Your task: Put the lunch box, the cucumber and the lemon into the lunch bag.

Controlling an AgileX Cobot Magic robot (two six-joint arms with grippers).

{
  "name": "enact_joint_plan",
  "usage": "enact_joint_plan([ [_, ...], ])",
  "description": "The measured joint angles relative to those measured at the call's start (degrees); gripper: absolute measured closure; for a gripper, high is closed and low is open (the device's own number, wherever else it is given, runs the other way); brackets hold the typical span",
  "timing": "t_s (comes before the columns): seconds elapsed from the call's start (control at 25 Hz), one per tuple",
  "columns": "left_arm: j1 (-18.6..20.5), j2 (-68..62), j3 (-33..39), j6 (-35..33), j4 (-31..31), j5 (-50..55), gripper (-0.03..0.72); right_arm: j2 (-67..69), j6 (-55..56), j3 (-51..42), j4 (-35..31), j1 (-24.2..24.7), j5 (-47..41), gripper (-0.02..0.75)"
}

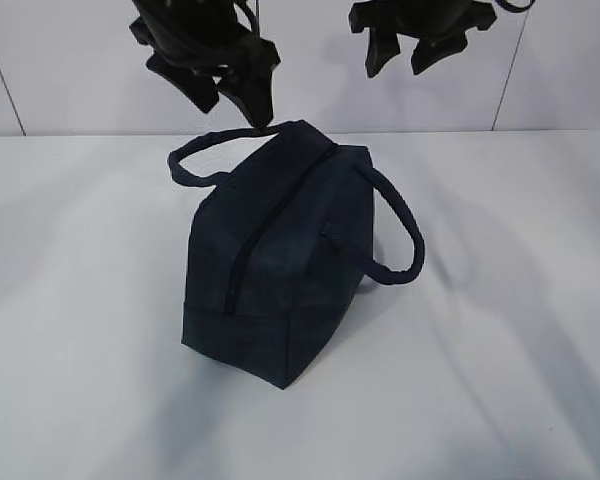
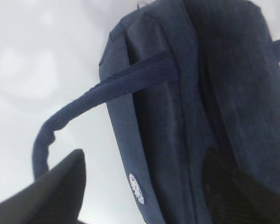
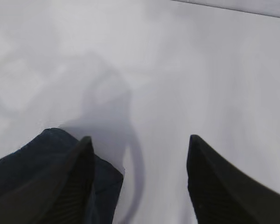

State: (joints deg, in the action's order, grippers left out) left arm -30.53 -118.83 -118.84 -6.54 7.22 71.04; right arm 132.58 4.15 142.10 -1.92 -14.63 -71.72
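The dark navy lunch bag point(image 1: 270, 250) stands on the white table, its black top zipper point(image 1: 248, 245) running along the ridge and looking closed. One loop handle point(image 1: 192, 160) lies at the far left and the other point(image 1: 405, 230) hangs at the right. My left gripper point(image 1: 230, 100) is open and empty just above the bag's far end. In the left wrist view point(image 2: 144, 158) the bag point(image 2: 200, 93) and a handle point(image 2: 84, 102) lie below it. My right gripper point(image 1: 400, 62) is open and empty, high at the right. The lunch box, cucumber and lemon are out of view.
The white table point(image 1: 500, 330) spreads all round the bag, with a pale wall behind. In the right wrist view the gripper point(image 3: 140, 140) hangs over bare table point(image 3: 177, 70), with a corner of the bag point(image 3: 107, 184) at the lower left.
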Motion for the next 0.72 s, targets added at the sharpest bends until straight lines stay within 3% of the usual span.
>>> enact_joint_plan([
  [0.32,0.0,6.5,0.0,0.6,-1.5,0.4,0.144,-12.7,-3.1,-13.6,0.5,0.0,0.0,0.269],
  [0.48,0.0,9.9,0.1,0.9,-2.8,0.5,0.179,-21.2,-3.4,-23.5,0.9,0.0,0.0,0.269],
  [0.72,0.0,18.4,9.1,1.8,-3.4,0.6,0.231,-33.4,-4.2,-40.3,1.9,0.0,0.0,0.269],
])
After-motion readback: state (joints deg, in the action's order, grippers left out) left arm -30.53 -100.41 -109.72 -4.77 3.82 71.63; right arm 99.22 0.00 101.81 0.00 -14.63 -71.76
